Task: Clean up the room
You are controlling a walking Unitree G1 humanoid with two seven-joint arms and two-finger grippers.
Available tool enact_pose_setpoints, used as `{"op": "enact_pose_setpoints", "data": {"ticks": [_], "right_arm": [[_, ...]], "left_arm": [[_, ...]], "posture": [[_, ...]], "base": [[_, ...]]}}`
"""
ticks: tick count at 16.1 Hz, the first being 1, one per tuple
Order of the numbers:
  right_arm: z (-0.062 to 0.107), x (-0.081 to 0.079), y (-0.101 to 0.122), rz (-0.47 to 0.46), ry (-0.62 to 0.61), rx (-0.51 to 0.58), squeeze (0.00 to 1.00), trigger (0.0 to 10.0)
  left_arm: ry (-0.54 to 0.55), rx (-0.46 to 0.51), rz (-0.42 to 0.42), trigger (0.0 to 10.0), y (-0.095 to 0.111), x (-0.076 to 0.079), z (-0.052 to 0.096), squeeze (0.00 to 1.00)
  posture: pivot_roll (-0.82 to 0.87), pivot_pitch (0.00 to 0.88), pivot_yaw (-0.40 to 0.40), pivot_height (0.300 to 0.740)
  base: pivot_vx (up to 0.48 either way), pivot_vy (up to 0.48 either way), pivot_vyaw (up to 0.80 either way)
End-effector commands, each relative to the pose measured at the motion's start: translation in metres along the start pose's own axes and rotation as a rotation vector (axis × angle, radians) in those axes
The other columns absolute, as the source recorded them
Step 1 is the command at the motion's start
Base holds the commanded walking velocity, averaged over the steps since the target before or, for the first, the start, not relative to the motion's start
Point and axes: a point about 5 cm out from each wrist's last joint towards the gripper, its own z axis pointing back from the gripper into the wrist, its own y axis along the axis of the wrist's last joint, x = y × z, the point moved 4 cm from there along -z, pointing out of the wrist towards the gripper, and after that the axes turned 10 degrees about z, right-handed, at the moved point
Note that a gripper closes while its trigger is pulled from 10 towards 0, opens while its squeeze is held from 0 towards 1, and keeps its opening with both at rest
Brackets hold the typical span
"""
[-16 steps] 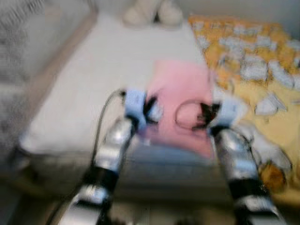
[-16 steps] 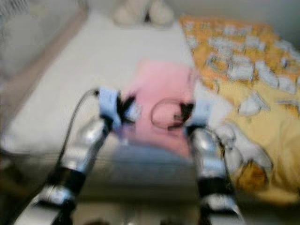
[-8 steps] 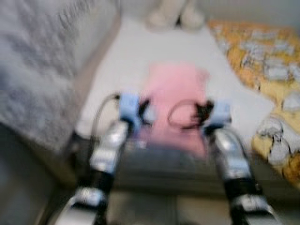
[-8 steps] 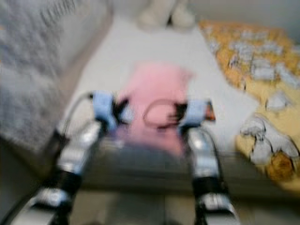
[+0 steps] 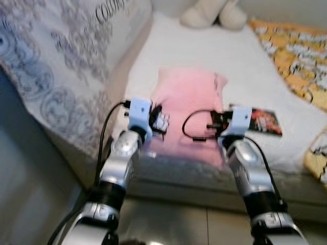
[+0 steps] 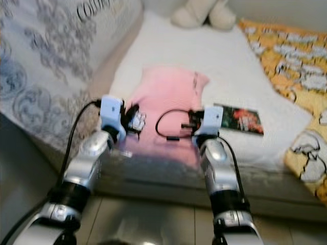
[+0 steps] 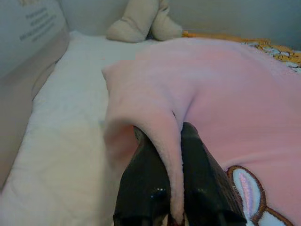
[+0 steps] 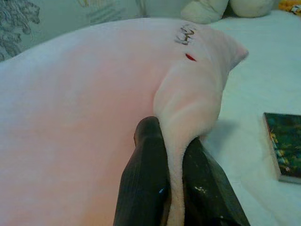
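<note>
In the left eye view you see a pink pillow held above the white bed (image 5: 204, 56), its near edge hanging at the foot of the mattress, with both silver arms reaching to it. Your left end effector (image 5: 159, 121) sits at the pillow's left edge and your right end effector (image 5: 218, 121) at its right edge, each under a pale blue wrist block. A book with a dark cover (image 5: 261, 121) lies flat on the sheet just beside the right end effector, a cream plush toy (image 5: 212, 14) sits at the far end of the bed, a yellow patterned blanket (image 5: 299, 56) covers the right side, and a grey patterned cloth (image 5: 61, 66) hangs along the left. The right eye view shows you the same layout. In the left wrist view, the two black fingers (image 7: 143, 188) are pressed together on a raised fold of the pink fleece, beside an embroidered bunny ear (image 7: 247, 188). In the right wrist view, the black fingers (image 8: 146, 183) likewise pinch a ridge of the pillow, with the book lying on the sheet nearby.
</note>
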Motion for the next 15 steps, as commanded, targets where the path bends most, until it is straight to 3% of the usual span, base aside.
{"op": "enact_pose_setpoints", "data": {"ticks": [1,6,15], "right_arm": [[0.0034,0.0227,0.0047,0.035,-0.076,0.021,0.13,10.0],[0.0015,0.0211,0.0029,0.027,-0.062,0.006,0.12,10.0],[-0.0005,0.0136,0.0018,0.040,-0.026,-0.001,0.11,10.0]], "left_arm": [[0.071,0.038,-0.013,10.0,0.0121,-0.0165,0.0007,0.00],[0.090,0.034,-0.013,10.0,0.0113,-0.0187,0.0014,0.00],[0.151,0.043,-0.014,10.0,0.0125,-0.0261,0.0025,0.00]], "posture": [[-0.03,0.000,-0.031,0.740],[-0.03,0.000,-0.040,0.740],[-0.02,0.000,-0.058,0.740]], "base": [[0.000,0.000,0.56],[0.000,0.000,0.22],[0.466,0.000,0.00]]}}
